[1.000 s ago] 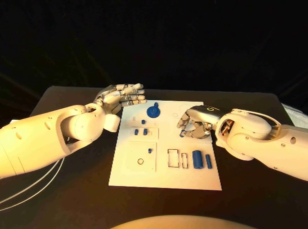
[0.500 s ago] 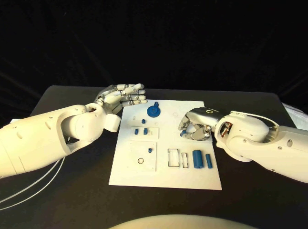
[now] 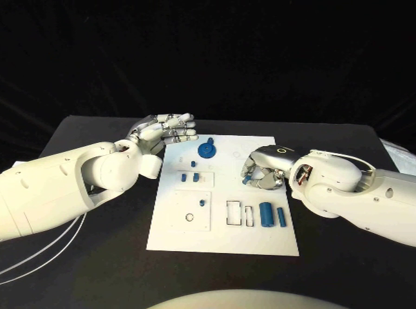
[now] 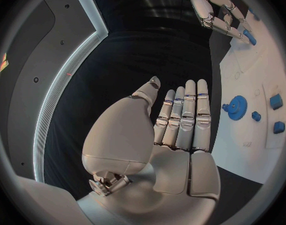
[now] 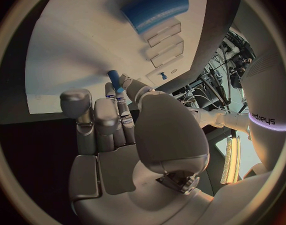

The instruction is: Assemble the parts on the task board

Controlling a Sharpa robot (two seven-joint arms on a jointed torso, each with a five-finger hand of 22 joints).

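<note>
Since a second ago the right hand (image 3: pixel 262 172) has curled tighter over the task board (image 3: pixel 264 241), pinching a small blue peg (image 5: pixel 113 79) (held just above the board's middle). The left hand (image 3: pixel 164 132) stays flat-fingered and empty beside the board's far left corner.

- The task board (image 3: pixel 222 238) looked like smooth, matt white plastic.
- The parts, among them a cylinder (image 3: pixel 266 214) and a toothed gear (image 3: pixel 207 150), were plain blue plastic with a dull finish.
- The left robot hand (image 4: pixel 180 120) showed a mostly white shell and the right robot hand (image 5: pixel 127 130) a satin silver, metal-like shell.
- The desk (image 3: pixel 96 257) was matt black.
</note>
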